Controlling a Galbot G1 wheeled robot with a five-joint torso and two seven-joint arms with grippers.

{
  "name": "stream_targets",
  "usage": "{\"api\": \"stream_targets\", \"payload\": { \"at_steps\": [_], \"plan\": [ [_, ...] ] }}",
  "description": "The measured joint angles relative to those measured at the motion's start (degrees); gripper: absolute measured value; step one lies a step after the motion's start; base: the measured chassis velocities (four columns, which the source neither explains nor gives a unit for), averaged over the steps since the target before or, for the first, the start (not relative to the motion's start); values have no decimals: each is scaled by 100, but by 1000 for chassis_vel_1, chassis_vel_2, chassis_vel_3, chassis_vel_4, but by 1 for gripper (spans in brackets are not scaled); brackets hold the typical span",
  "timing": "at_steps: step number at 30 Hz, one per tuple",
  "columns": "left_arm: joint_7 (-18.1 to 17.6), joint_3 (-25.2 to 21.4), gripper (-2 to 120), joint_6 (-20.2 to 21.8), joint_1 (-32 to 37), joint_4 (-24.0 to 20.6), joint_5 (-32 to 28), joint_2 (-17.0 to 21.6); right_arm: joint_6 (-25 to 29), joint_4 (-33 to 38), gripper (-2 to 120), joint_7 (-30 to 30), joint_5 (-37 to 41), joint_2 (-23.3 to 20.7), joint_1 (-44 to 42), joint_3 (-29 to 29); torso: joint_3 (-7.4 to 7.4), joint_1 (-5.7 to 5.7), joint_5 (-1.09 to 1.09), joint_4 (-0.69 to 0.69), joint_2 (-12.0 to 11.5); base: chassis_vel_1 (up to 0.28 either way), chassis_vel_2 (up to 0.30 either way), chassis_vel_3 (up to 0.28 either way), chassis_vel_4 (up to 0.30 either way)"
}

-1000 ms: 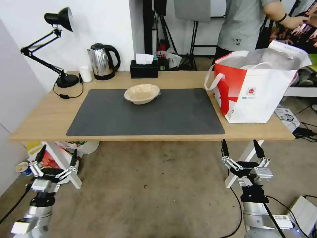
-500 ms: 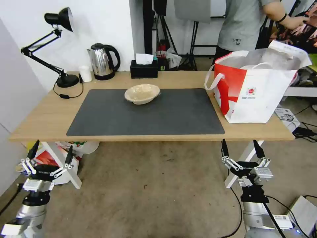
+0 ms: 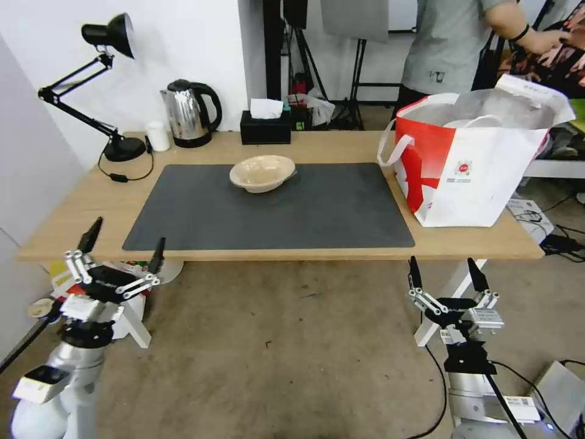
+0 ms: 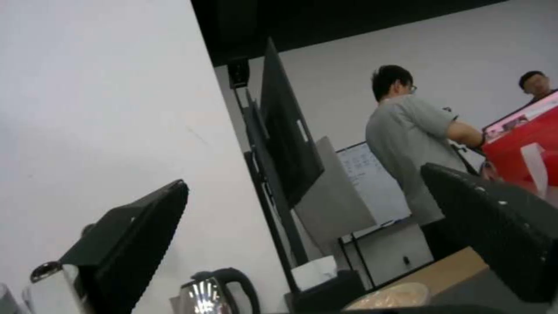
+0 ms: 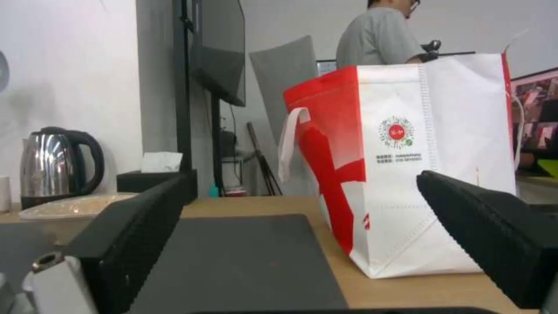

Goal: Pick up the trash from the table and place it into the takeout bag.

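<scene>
The left gripper [image 3: 124, 245] hangs spread apart at the table [image 3: 79, 213] edge, beige bowl [image 3: 262, 172] well ahead; the right gripper [image 3: 445, 274] gapes below the takeout bag [image 3: 481, 164].

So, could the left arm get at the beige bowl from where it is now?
Probably yes. The left gripper is open at the table's near edge, and the mat between it and the beige bowl lies bare. The bowl sits toward the far side, so it's a long reach.
</scene>
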Motion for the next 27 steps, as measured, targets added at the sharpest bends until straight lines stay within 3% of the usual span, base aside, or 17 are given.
{"api": "stream_targets", "payload": {
  "at_steps": [13, 21, 27],
  "plan": [
    [-32, 543, 100, 128, -413, 267, 419, 196, 0, 0, 100, 0, 0, 0, 0, 1, 0, 0, -1, 0, 0, 0, 0, 0, 0],
    [-373, 822, 100, 368, -1052, 586, 438, 1114, 0, 0, 100, 0, 0, 0, 0, 1, 0, 1, -1, 0, -2, 0, 0, 0, 0],
    [-396, 870, 100, 417, -1163, 660, 307, 1459, 0, 0, 100, 0, 0, 0, 0, 1, 0, 0, -1, 1, -2, 0, 0, 0, 0]
  ]
}}
